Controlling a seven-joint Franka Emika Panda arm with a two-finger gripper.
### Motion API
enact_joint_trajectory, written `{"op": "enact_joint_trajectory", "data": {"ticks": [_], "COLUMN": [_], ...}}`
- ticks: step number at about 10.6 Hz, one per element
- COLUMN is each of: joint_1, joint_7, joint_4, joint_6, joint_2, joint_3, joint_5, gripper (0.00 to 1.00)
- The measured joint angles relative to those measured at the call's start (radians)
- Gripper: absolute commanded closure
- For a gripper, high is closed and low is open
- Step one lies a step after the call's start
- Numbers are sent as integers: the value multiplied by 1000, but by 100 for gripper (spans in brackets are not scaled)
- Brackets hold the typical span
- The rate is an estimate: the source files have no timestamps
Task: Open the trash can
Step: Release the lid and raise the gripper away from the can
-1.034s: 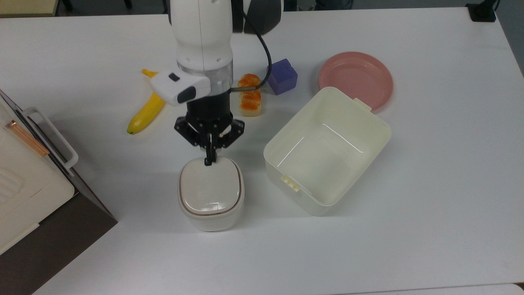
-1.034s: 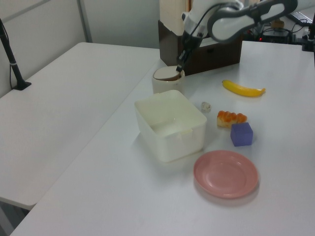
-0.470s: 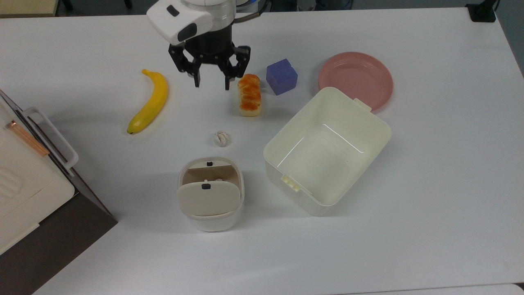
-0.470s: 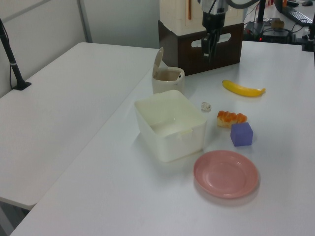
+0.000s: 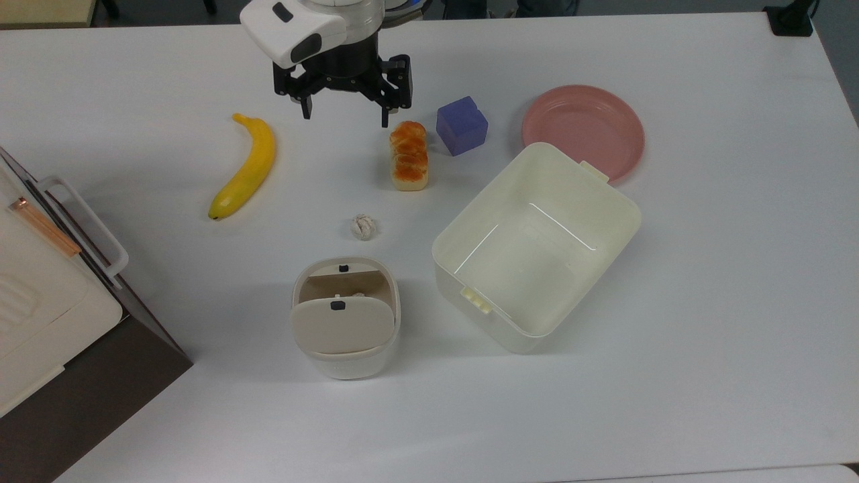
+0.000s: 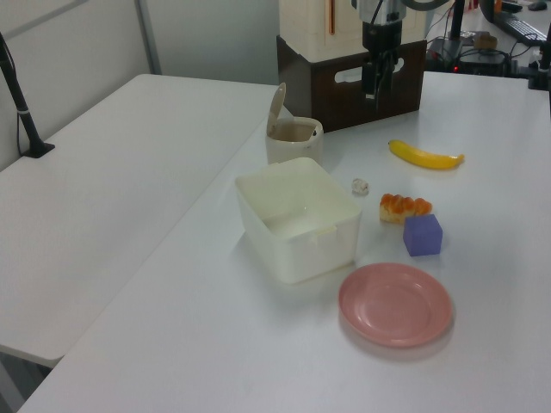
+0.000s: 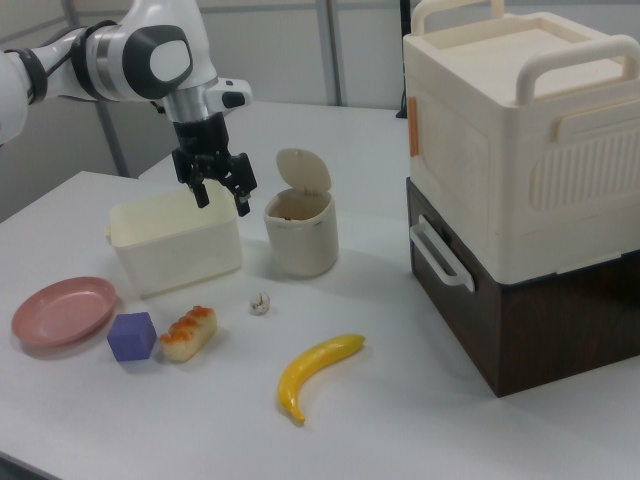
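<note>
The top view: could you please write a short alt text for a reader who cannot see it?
A small white trash can stands on a white table with its beige lid flipped open, beside a larger empty cream tub. Above it in the top view, the robot's open gripper hangs over bare table near a banana, a bread piece and a purple block, with a pink plate further right.

Even, bright overhead light is falling across the white tabletop [image 5: 704,335]; the surface is reading near washed-out in the top view. Soft, faint shadows are lying close under the objects, none hard-edged. Thin glare lines are showing on the floor of the cream tub [image 5: 537,248]. The left view is looking softer and slightly hazy; the right view is rendering crisper contrast.
</note>
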Motion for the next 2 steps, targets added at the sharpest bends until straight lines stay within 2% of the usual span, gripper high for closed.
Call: {"op": "enact_joint_trajectory", "data": {"ticks": [2], "joint_1": [1], "joint_7": [0], "joint_4": [0], "joint_6": [-9], "joint_2": [0], "joint_3": [0], "joint_5": [2], "gripper": [0]}}
